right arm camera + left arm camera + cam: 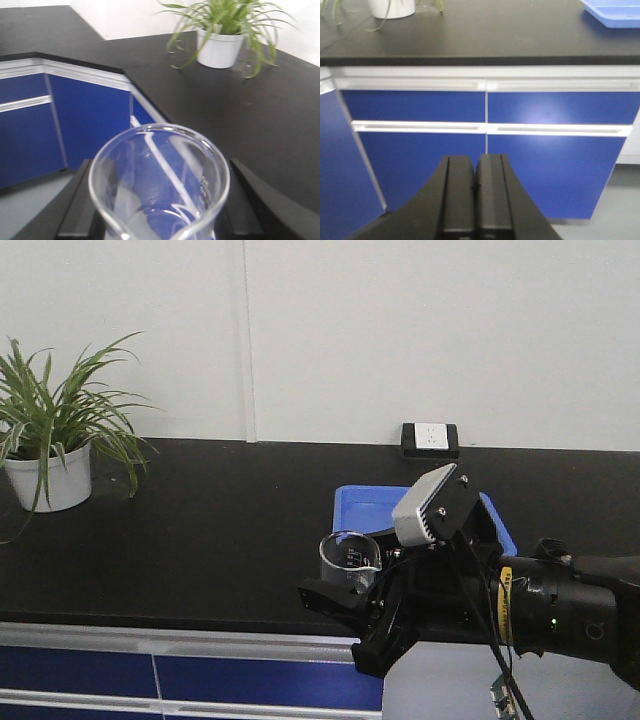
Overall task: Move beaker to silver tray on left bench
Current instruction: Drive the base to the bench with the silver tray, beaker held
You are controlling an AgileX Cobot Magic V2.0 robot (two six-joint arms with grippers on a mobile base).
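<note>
The beaker (348,555) is a small clear glass one with white printed marks, and my right gripper (352,590) is shut on it. It hangs upright over the front edge of the black worktop (220,530). In the right wrist view the beaker (160,170) fills the space between the two black fingers (80,205), lip toward the camera. The left bench (45,27) shows as a black worktop beyond the corner. No silver tray is in view. My left gripper (475,165) is shut on nothing, low in front of blue cabinet fronts (420,105).
A bright blue tray (365,505) lies on the worktop behind the right gripper and shows as a blue tray (615,12) in the left wrist view. A potted plant (50,440) stands far left. A wall socket (430,438) sits behind.
</note>
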